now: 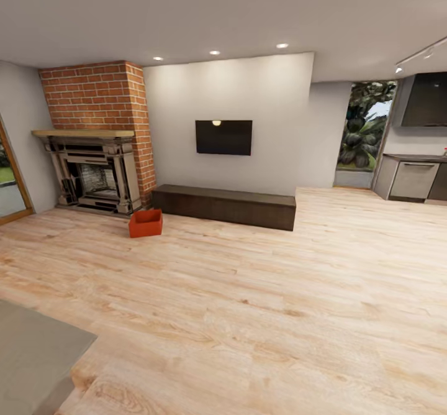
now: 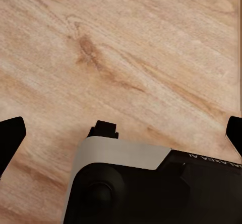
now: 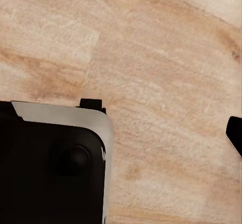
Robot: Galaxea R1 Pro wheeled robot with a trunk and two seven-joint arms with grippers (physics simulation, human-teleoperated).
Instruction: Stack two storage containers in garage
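Living room, as seen from the head view. Floor (image 1: 261, 303): light wood planks, laid across the whole room.

Containers (image 1: 146, 223): an orange-red open-topped shape is seen on the floor at left of centre, just in front of the fireplace and close to the left end of the bench. Whether one container or two nested ones are shown cannot be told at this range.

Fireplace (image 1: 93, 173): red brick chimney with a grey-beige carved surround and a light mantel, set in the left corner.

Bench (image 1: 225, 205): long, low and dark, placed along the white wall.

Screen (image 1: 223, 137): black, mounted on the wall above the bench.

Kitchen units (image 1: 415, 179): grey, seen at far right beside a tall window (image 1: 365, 130) with greenery behind it.

Grey surface (image 1: 34, 353): flat, at the lower left corner; what it is cannot be told.

Left gripper (image 2: 121, 133): seen in the left wrist view over bare planks; the jaws are spread wide, with dark tips at both edges and nothing between them.

Right gripper (image 3: 121, 133): seen in the right wrist view over bare planks; one dark tip is visible at the edge, so the jaws' state cannot be told.
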